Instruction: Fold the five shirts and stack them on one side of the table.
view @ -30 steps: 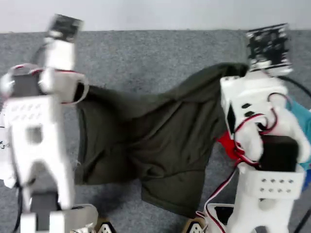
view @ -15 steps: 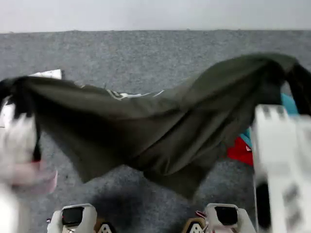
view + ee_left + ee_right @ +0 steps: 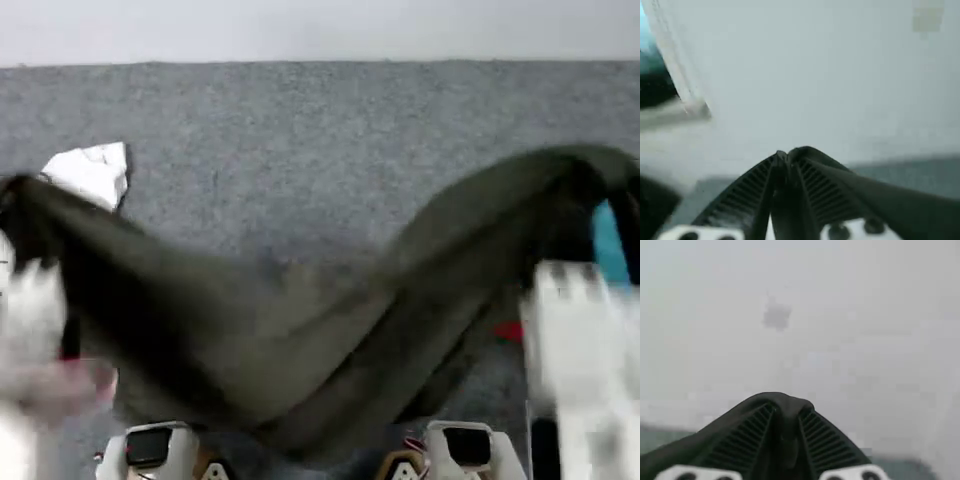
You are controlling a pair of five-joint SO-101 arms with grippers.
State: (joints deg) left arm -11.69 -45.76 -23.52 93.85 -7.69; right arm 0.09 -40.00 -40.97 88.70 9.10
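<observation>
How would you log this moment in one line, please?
left gripper: shut on dark olive fabric shorts | right gripper: shut on shorts | shorts: spread between both, middle sagging | fold: not yet done

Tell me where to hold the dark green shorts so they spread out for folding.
At their two far ends, from opposite sides: left end effector and right end effector each pinch an end, and the dark green shorts hang spread between them, sagging in the middle.

The table (image 3: 300,140) has a grey, felt-like top, and a plain pale wall (image 3: 320,28) runs along its far edge
</observation>
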